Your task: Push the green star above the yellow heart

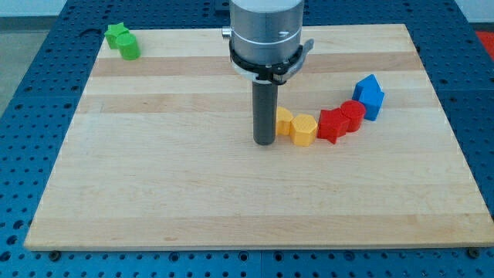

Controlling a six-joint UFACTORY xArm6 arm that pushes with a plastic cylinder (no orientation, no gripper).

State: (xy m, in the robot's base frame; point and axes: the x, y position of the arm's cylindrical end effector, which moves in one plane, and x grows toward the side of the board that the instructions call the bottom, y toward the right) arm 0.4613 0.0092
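A pale wooden board [231, 201] lies on a blue pegboard bench [23, 116]. The green star [122, 41] sits at the board's top-left corner, well apart from my tip [265, 142], a plain rod with nothing to clench, just left of two yellow blocks [296, 126].

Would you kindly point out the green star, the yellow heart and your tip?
green star [123, 41], camera view, on its top face.
yellow heart [303, 128], camera view, on its upper face.
my tip [265, 142], camera view, on the rod's very end, left of the yellow blocks.
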